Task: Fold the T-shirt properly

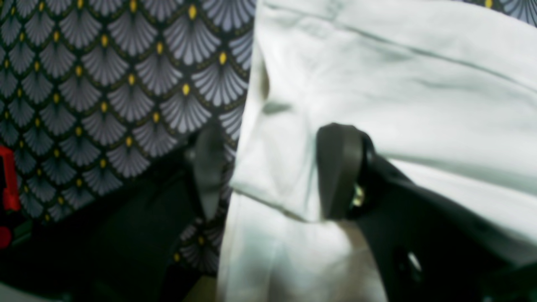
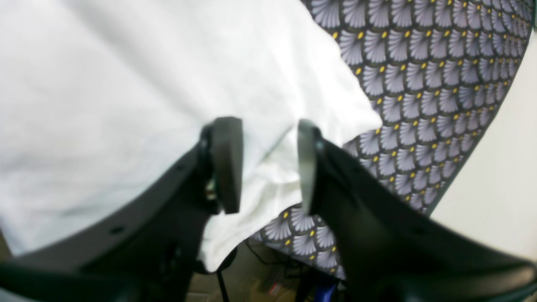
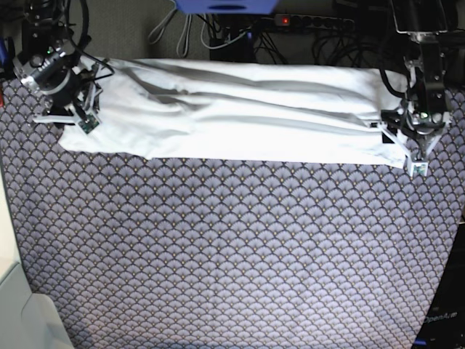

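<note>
While the T-shirt lay stretched in a long, folded white band across the far part of the table, both arms stood at its two ends; the left gripper held its fingers spread wide, with a doubled corner of cloth sitting between them but not pinched; the right gripper also showed parted fingers, a rumpled hem lying loose in the gap, so neither end appeared held.

The likely trouble was this: the right end lay close to the table's edge, where one corner seemed to droop over the side, so a careless pull could have dragged the cloth off; the soft, wrinkled layers could have slipped apart if only the top layer were caught; uneven lifting by the two arms would probably have skewed the fold.

Around the work, the table wore a grey cover patterned with fans and yellow dots; cables and a power strip lay beyond the far edge, well apart from the shirt; the near part of the table carried nothing that would block a fold toward it.
</note>
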`<state>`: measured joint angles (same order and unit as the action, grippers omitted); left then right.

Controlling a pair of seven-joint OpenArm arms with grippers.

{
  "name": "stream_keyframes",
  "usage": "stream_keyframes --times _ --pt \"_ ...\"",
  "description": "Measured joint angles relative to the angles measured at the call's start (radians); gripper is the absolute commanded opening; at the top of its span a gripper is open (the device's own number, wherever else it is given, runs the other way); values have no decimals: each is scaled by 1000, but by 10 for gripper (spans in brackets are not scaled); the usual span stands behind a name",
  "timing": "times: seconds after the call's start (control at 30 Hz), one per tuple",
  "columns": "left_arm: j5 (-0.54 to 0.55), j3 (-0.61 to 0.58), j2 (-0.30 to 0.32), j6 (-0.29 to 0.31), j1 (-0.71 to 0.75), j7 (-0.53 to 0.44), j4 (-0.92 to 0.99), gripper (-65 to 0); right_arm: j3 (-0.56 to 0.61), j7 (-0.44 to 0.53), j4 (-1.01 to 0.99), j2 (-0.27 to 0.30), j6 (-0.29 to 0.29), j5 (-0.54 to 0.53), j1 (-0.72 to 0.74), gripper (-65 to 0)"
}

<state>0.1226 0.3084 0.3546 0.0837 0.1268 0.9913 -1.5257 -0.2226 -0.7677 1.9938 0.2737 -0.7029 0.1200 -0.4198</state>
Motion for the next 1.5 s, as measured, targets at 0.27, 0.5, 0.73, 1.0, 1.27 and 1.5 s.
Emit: stream_keyframes --times 0.27,0.5,0.73,1.0,1.27,1.5 --pt "-4 0 0 0 0 1 0 -302 -157 -21 5 -61 1 7 44 -377" --pt "-3 0 0 0 0 4 -2 -302 -274 16 13 -176 0 -45 54 -469" --pt "-7 0 -1 0 -5 8 -2 -302 -85 27 13 -185 1 -48 -14 -506" --pt "-7 -1 0 0 -8 8 -2 -302 14 24 -1 -190 1 -49 -25 -509" --pt "-6 -2 0 0 -11 8 -2 -301 16 36 -134 -150 1 -52 10 -510" --pt "-6 2 0 1 5 25 -84 -214 16 46 -181 -150 1 -55 43 -510"
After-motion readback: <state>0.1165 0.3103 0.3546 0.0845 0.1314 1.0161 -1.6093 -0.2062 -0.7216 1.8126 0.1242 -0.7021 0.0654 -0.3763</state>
